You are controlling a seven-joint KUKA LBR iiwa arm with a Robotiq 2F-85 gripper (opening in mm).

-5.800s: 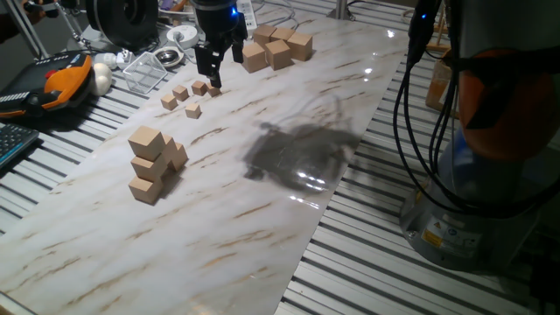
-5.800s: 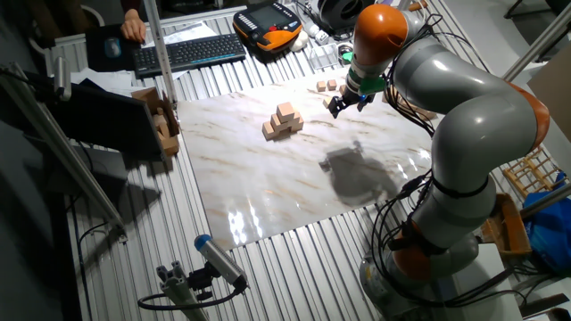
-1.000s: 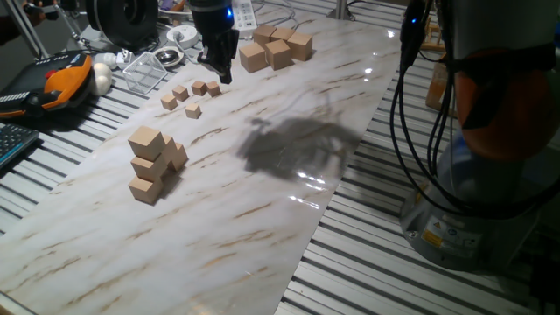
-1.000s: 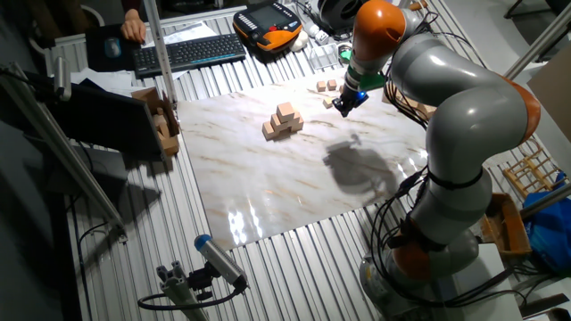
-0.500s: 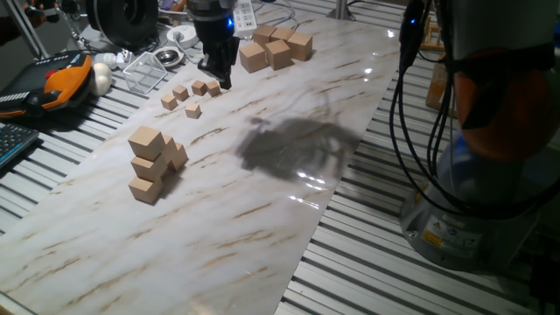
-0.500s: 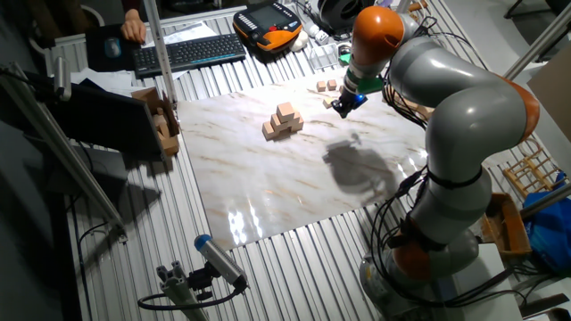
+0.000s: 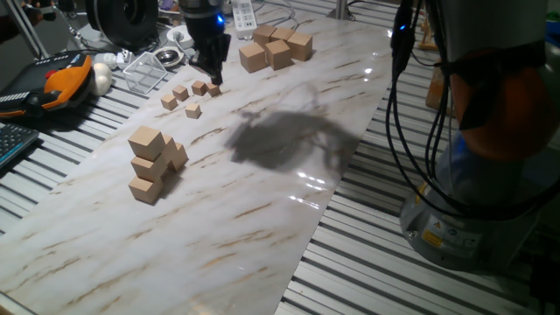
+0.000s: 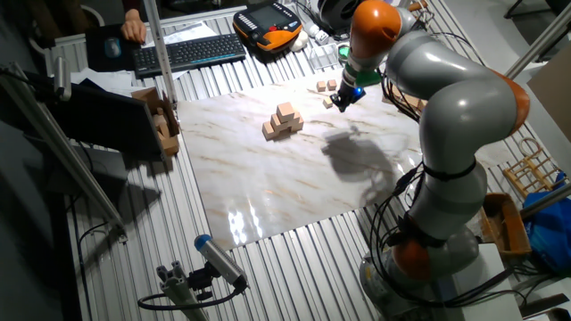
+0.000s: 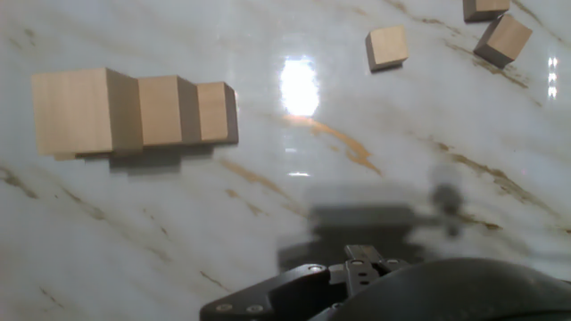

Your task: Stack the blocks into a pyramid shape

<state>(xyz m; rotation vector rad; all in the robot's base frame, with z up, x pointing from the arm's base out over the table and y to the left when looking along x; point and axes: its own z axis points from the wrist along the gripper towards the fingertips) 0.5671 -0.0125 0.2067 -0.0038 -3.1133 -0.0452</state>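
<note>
Having swung our gripper (image 7: 211,77) in beside the small blocks (image 7: 191,94) at the surface's (image 7: 289,201) far end, we near a pick, jaws' opening unclear, apparently holding nothing

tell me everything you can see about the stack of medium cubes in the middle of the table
The stack of medium cubes is plain light-tan wood with sharp edges and no markings. It stands on the marble-look tabletop, cubes stacked in stepped levels with a gap between the bottom ones and a single cube on top, so it already looks like a small pyramid. In the hand view it reads as three steps. Nothing else touches it; the gripper is well away, over the tiny blocks.
</note>
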